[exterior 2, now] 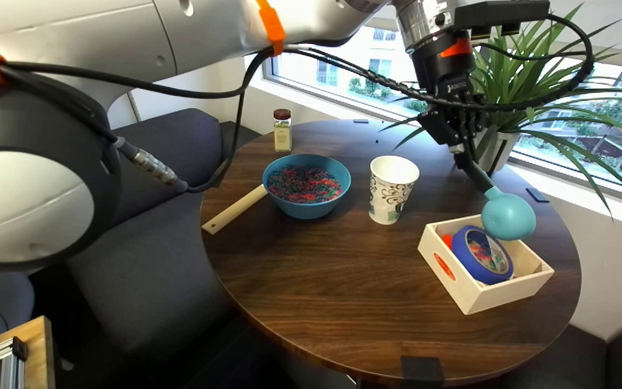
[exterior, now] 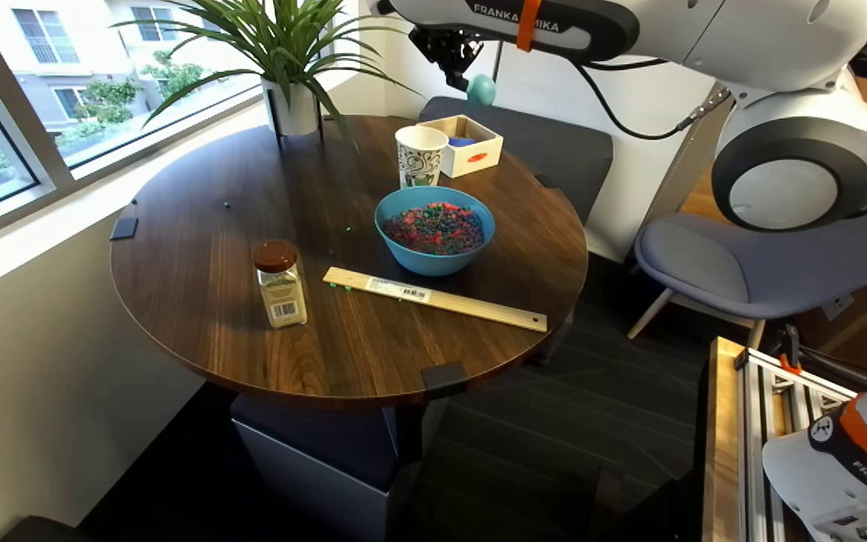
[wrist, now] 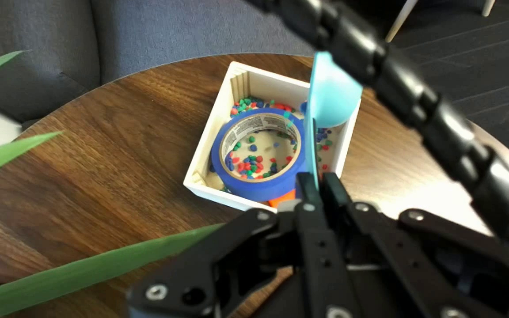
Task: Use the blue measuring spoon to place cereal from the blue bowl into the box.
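The tool (wrist: 320, 180) is drawn narrow, pinching the blue measuring spoon (exterior 2: 508, 217) by its handle. In an exterior view the scoop (exterior: 481, 89) hangs above the box (exterior 2: 511, 293) with a gap beneath, touching nothing there. In the wrist view it lies over the right part of the box, its rim nearly edge-on and its rounded back to the right, so the spoon is rolled onto its side. None of the views looks into the hollow; whether it is loaded cannot be told.

Loose red, green and blue pieces of cereal (wrist: 254, 167) lie in the box, inside and around a ring of blue tape (wrist: 259, 190). In an exterior view the blue bowl (exterior 2: 306, 210), amply filled, stands to the left on the table (exterior 2: 322, 270), well apart from the box, with a paper cup (exterior 2: 389, 199) between them.

The step in hand looks like the pour, probably at or near its end. The next move likely calls for holding the scoop over the box until anything in it drops, perhaps rolling it further, then rising clear of the walls. If more cereal is wanted, the spoon must travel left past the cup to the bowl.
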`<state>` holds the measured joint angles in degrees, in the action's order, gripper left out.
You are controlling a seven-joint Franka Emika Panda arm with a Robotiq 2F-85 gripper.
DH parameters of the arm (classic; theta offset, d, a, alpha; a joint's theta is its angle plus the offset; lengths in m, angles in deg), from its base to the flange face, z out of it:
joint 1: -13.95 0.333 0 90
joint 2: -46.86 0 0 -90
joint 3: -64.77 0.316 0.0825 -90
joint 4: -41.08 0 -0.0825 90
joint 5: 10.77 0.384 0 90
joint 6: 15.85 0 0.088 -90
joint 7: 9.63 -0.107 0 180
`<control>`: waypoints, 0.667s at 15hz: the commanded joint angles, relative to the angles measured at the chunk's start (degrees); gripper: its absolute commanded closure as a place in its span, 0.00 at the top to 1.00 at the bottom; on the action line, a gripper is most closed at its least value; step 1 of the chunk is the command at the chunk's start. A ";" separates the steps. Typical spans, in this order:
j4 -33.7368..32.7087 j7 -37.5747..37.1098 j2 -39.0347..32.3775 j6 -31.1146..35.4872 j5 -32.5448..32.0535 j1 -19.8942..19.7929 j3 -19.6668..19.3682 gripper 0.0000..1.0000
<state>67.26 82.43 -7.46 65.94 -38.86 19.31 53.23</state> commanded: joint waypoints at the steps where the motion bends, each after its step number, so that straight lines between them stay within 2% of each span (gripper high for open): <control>1: 0.26 2.68 -0.01 -1.33 -1.12 1.08 -1.27 0.03; 7: 0.42 3.85 -0.13 -10.73 -2.26 2.64 -2.54 0.03; 9: -0.29 3.88 -0.35 -10.41 -2.10 2.56 -2.02 0.03; 10: -1.22 3.22 -0.64 -7.97 -1.80 2.31 -1.68 0.03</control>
<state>67.32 85.06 -7.58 56.37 -40.15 21.37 51.49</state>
